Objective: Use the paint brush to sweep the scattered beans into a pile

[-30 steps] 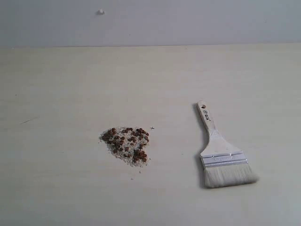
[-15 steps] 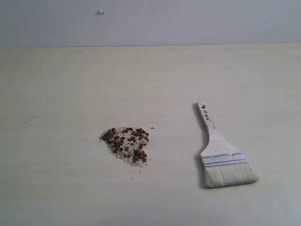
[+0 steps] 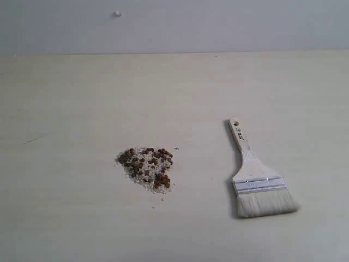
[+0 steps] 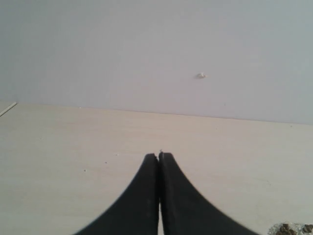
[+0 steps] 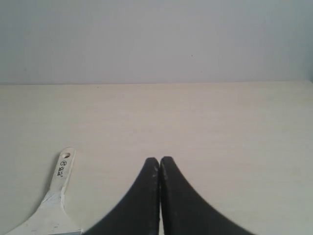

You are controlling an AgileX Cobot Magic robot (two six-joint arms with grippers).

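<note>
Reddish-brown beans [image 3: 146, 166] mixed with whitish crumbs lie in one small pile on the pale table [image 3: 82, 98], left of centre in the exterior view; an edge of it shows in the left wrist view [image 4: 292, 228]. The paint brush [image 3: 253, 174] lies flat to the right of the pile, handle pointing away, off-white bristles toward the front edge. Its wooden handle [image 5: 57, 186] also shows in the right wrist view. Neither arm appears in the exterior view. My left gripper [image 4: 158, 156] is shut and holds nothing. My right gripper [image 5: 159, 159] is shut high above the table, apart from the handle.
A pale grey wall [image 3: 218, 24] rises behind the table, with a small white bump [image 3: 116, 13] on it. A faint dark scratch [image 3: 32, 140] marks the tabletop at the left.
</note>
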